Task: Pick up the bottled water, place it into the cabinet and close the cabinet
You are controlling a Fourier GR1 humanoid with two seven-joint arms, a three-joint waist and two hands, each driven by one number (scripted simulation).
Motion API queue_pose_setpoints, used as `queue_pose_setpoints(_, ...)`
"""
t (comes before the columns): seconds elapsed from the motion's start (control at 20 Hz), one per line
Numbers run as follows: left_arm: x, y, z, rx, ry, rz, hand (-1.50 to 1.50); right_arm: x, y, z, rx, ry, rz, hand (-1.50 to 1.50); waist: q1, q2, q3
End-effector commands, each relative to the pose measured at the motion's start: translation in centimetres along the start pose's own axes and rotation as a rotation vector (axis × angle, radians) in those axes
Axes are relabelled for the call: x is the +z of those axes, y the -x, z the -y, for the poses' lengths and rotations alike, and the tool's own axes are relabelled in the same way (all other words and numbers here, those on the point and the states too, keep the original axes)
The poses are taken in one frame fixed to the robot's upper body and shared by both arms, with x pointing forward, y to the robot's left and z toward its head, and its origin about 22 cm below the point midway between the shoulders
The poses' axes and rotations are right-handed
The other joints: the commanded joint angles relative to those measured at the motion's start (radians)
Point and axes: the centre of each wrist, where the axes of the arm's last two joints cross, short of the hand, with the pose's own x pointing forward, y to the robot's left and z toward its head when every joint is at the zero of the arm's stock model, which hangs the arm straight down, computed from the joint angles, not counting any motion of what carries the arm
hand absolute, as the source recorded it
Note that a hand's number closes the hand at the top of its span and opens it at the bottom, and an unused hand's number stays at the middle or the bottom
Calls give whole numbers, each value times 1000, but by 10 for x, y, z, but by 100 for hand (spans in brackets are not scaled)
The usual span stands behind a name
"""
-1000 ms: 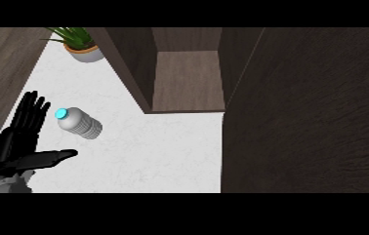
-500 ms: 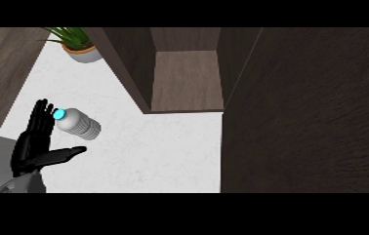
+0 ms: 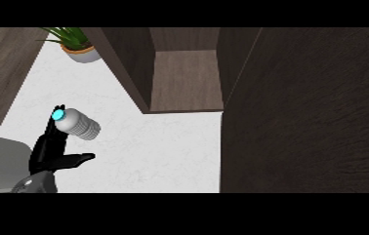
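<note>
Head view, looking steeply down at the white counter point(image 3: 151, 151). We see the left hand point(image 3: 51, 148) entering from the lower left corner on its grey forearm, fingers straight and pointing up the view, thumb stretched out to the right; it grasps nothing. The bottled water point(image 3: 75, 124) stands upright on the counter, its blue cap toward the upper left and its clear ribbed body slanting down to the right. We note that the cap end sits right at the fingertips point(image 3: 54, 122), though we cannot tell whether they touch it. The cabinet point(image 3: 184, 78) stands up and to the right of the bottle, its dark wooden compartment open toward us, and its door point(image 3: 296, 112) fills the right side of the view. A potted plant point(image 3: 78, 46) stands on the counter at the upper left, well apart from the bottle.
</note>
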Motion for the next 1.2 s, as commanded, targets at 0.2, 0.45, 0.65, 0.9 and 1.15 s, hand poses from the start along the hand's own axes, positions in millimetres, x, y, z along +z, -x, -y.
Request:
queue_pose_setpoints(0.2,-3,14,8,101,0,32,-150,6,-25,3,12,4,51,-150,-11,4,-1)
queue_pose_setpoints(0.45,-5,22,25,138,-48,31,150,3,-21,-7,2,16,57,-150,-5,6,-2)
queue_pose_setpoints(0.65,-8,20,22,222,-40,26,150,11,-22,1,-5,0,37,-150,-6,3,-1)
queue_pose_setpoints(0.9,13,44,48,263,-52,61,150,6,-15,-1,0,30,34,-150,11,3,0)
queue_pose_setpoints(1.15,41,76,119,251,-30,57,150,11,-15,3,2,25,45,-150,22,-7,3)
